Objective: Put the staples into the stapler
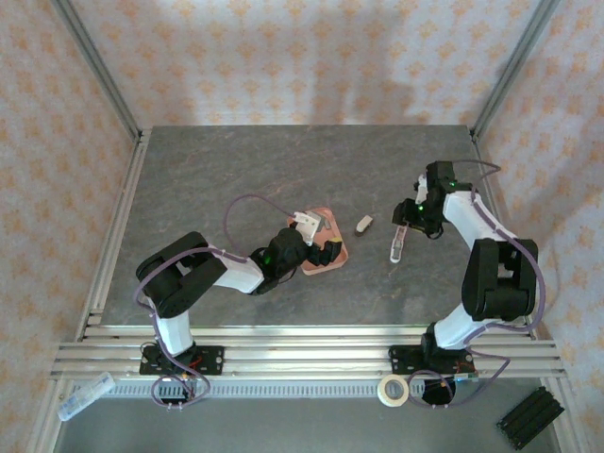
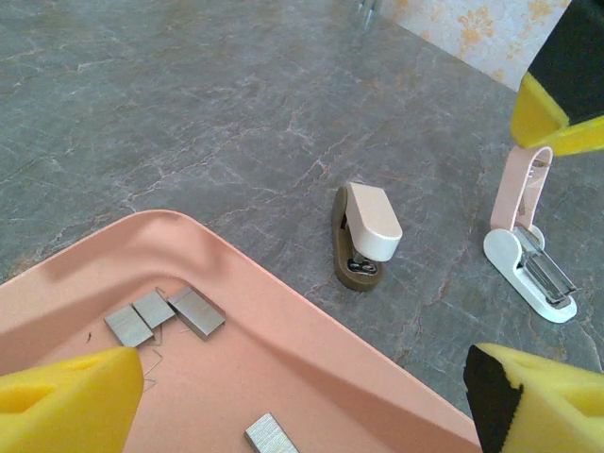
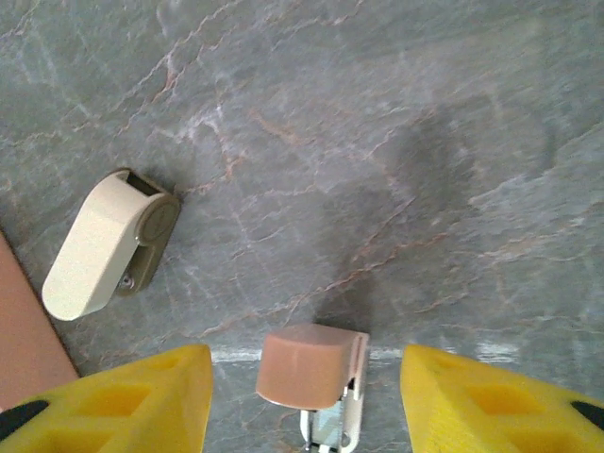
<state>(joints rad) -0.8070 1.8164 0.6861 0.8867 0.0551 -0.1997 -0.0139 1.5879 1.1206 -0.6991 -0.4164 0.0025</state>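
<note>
Stapler (image 2: 526, 231) stands hinged open on the desk (image 2: 236, 113), 3 o'clock of the tray (image 2: 311, 349). My right hand (image 3: 304, 377) straddles its pink arm, spread, not gripping. Left hand (image 2: 302, 392) is spread wide and empty over the staples (image 2: 165, 316). My read: no strip picked up or loaded yet.

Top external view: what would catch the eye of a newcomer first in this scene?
The salmon-pink tray near the table's middle, with grey staples lying in it and the open left gripper above. To its right, the small stapler stands hinged open on the table, between the spread fingers of the right gripper.
</note>
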